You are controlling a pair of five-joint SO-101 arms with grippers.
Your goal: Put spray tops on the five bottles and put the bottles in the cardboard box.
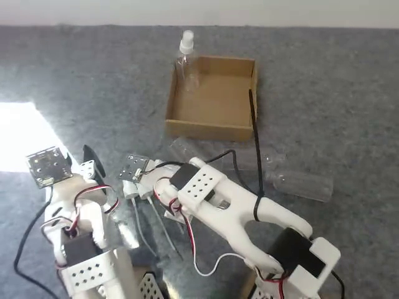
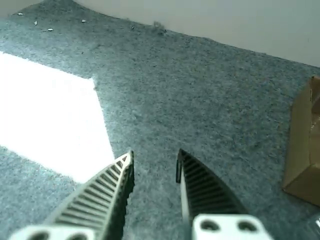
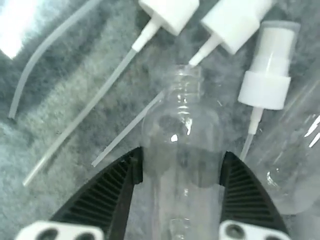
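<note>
Right under the right wrist camera, the right fingers point(image 3: 182, 155) sit either side of a clear bottle point(image 3: 182, 120) lying on the table point(image 3: 50, 135). As far as I can tell they're pressed against both flanks, and its open neck points at three loose spray tops point(image 3: 235, 22). Left fingers point(image 2: 155, 153) hang a bit apart with nothing in them, over by the sunlit side. One capped bottle point(image 1: 186, 62) stands at the far corner of the cardboard box point(image 1: 209, 129), and more bare ones point(image 1: 299, 180) lie between box and arm.

What could go wrong imo: that bottle is round, slick plastic, so a slightly off-centre squeeze could pop it out and roll it into the tops. Those long dip tubes point(image 3: 85, 110) are right by the neck and could get dragged or bent. The black tie sticking up from the right arm might knock the box too.

Table top is grey carpet-ish felt, with a bright sun patch point(image 1: 19, 134) and a pale wall point(image 1: 280, 12) behind.
</note>
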